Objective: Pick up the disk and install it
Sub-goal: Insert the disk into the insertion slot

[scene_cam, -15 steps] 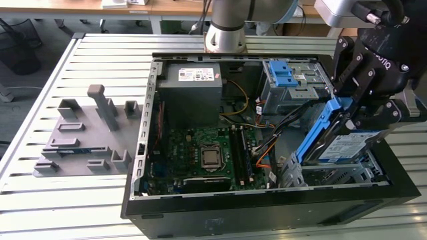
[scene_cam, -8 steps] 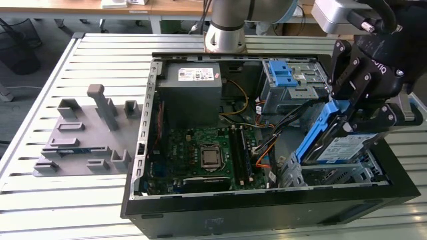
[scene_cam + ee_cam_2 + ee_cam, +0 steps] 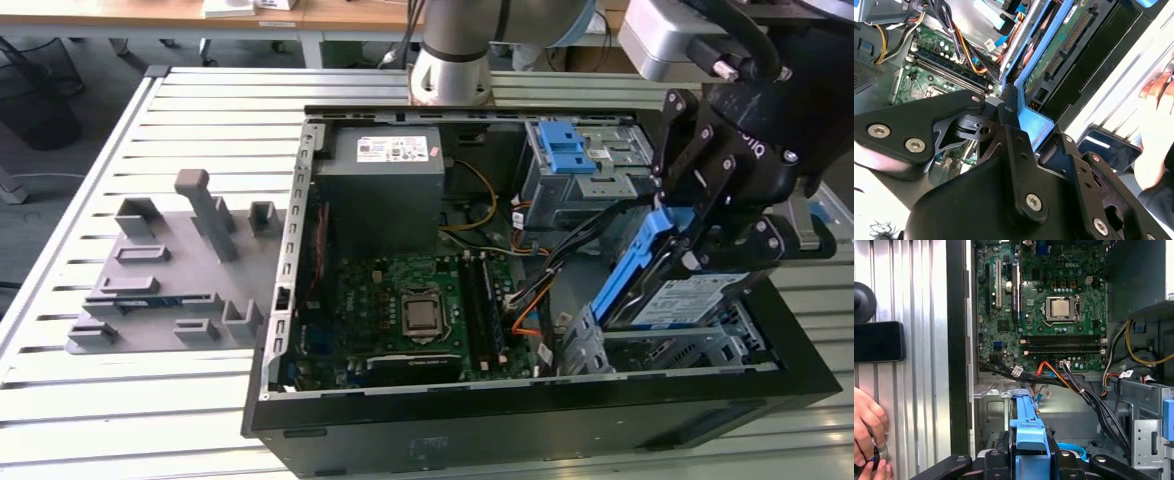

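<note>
gripper: black gripper (image 3: 727,250) at the exterior view's right, over the open computer case (image 3: 534,425); fingers clamped on the disk, pinching it by its edges
disk: disk (image 3: 683,298) is off the table, held in the gripper; tilted, label face up toward the exterior camera; its low end is at the metal drive bay (image 3: 667,350) in the case's corner; cannot tell if it touches the bay
carrier: blue carrier (image 3: 630,262) frames the disk; in the first wrist view it sits between the two fingers (image 3: 1029,432); in the second wrist view the disk's circuit-board side (image 3: 1069,45) shows
case inside: motherboard (image 3: 400,300) lies flat in the middle; grey power supply (image 3: 380,175) at the far end; drive cage (image 3: 614,160) with a blue latch (image 3: 567,150) beside it; cables (image 3: 1074,385) run across toward the bay
table: slatted metal table (image 3: 134,400); grey fixture (image 3: 174,270) lies on the exterior view's left, apart from the case
person: a hand (image 3: 866,425) rests on the table outside the case, near a flat black object (image 3: 876,342)
</note>
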`<state>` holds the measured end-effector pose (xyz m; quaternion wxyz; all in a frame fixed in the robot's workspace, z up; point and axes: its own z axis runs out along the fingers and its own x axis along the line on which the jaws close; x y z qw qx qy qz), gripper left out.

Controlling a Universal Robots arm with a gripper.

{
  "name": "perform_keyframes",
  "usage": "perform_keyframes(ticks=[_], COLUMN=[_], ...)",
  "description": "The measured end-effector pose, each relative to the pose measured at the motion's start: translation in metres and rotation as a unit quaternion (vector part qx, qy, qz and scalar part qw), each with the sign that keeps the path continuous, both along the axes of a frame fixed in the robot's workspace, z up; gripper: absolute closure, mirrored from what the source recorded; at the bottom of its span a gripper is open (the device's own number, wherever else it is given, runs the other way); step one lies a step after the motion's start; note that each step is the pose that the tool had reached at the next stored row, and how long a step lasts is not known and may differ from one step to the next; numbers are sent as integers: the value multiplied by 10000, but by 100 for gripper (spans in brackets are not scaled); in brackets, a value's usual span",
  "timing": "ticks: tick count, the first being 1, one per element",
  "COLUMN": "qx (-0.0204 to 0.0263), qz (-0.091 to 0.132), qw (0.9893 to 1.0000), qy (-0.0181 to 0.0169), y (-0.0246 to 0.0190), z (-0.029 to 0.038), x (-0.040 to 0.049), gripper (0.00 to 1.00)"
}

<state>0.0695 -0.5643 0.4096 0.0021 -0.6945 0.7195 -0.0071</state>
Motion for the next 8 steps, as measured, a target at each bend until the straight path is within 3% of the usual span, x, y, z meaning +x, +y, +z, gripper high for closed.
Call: perform_keyframes(ticks=[8], qx=[0], qz=[0], qw=[10000], qy=[0], y=[0], z=[-49], x=[0], gripper=[63])
